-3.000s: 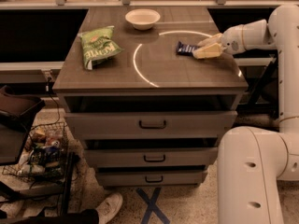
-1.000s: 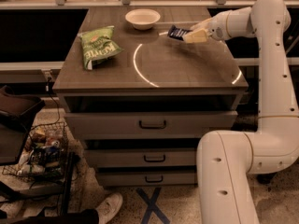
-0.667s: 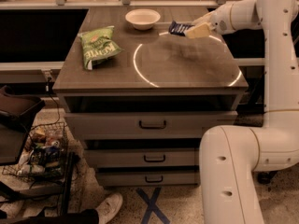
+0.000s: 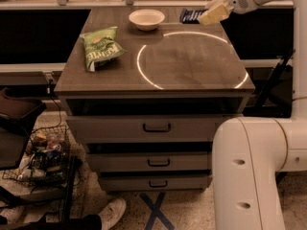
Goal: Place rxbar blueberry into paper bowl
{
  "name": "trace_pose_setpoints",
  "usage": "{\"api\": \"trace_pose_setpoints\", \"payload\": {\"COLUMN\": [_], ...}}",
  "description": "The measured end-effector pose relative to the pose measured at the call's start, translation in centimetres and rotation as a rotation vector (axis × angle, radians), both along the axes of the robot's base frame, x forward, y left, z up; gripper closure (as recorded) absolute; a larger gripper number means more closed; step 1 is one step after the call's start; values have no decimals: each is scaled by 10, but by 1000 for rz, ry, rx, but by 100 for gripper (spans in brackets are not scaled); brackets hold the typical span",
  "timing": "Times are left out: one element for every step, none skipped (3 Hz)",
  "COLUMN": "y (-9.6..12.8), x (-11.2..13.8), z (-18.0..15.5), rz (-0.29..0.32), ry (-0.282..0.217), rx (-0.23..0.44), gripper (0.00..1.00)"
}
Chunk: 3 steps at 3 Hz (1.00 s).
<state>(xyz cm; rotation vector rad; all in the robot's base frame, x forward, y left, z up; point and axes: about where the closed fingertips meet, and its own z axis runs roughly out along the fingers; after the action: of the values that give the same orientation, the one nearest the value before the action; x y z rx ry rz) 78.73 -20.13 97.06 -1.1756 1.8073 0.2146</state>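
Observation:
The rxbar blueberry (image 4: 192,16), a small flat dark blue bar, is held in my gripper (image 4: 201,17) above the back right part of the table. The gripper is shut on the bar's right end, and its pale fingers (image 4: 212,14) cover that end. The paper bowl (image 4: 147,19), round and off-white, stands at the back middle of the table, to the left of the bar and apart from it. My arm comes in from the upper right.
A green crinkled chip bag (image 4: 100,48) lies at the table's left. A bright ring of light (image 4: 144,71) marks the wooden table top (image 4: 192,66). Drawers (image 4: 156,127) face front. A wire basket (image 4: 41,155) and a shoe (image 4: 110,212) are on the floor at left.
My gripper has carried the bar from the right side of the table almost straight up. The bowl and chip bag have not moved.

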Motion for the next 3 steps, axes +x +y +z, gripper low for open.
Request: {"api": "trace_pose_setpoints", "payload": {"y": [-12,-16,-15], "x": [-10,-21,-30], "z": [37,77,101], "rz": [-35,-65,-75], "ry": [-59,-133,-189], "rx": [-45,-64,-75], "gripper": [100,100,100]}}
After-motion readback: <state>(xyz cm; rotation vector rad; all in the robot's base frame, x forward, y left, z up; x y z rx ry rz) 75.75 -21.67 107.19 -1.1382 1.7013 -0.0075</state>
